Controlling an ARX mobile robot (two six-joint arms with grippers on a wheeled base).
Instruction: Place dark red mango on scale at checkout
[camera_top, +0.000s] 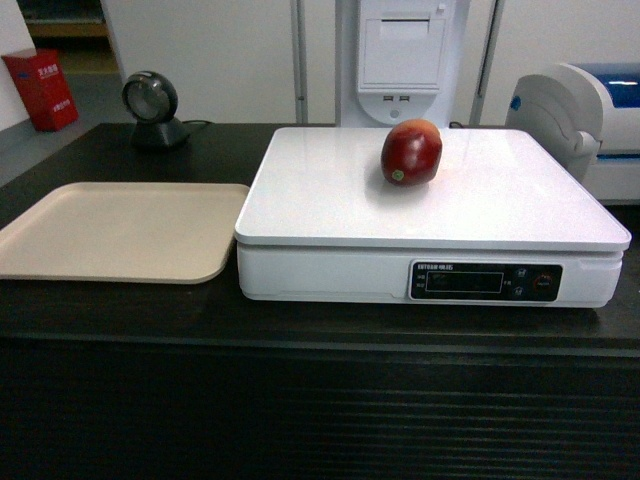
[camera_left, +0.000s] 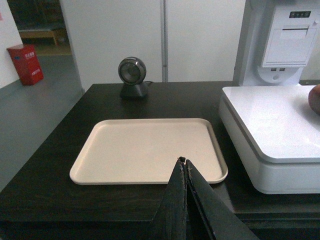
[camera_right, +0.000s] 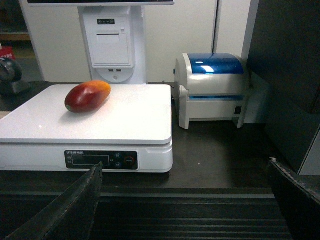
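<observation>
The dark red mango (camera_top: 411, 151) lies on the white platform of the scale (camera_top: 330, 190), toward its back; the right wrist view shows the mango (camera_right: 87, 96) on the scale (camera_right: 125, 120) too, with a yellow-orange end. The scale stands on the dark checkout (camera_top: 300, 330) counter. Neither gripper appears in the head view. My left gripper (camera_left: 183, 161) is shut with nothing in it, low over the counter's front edge before the beige tray. My right gripper (camera_right: 185, 167) is open wide and empty, in front of the counter's ribbed panel, right of the scale's display.
A beige tray (camera_top: 115, 232) lies left of the scale. A round barcode scanner (camera_top: 152, 108) stands at the back left. A white-and-blue printer (camera_top: 590, 120) sits at the right, a white terminal (camera_top: 400, 50) behind the scale, and a red box (camera_top: 40, 88) on the floor far left.
</observation>
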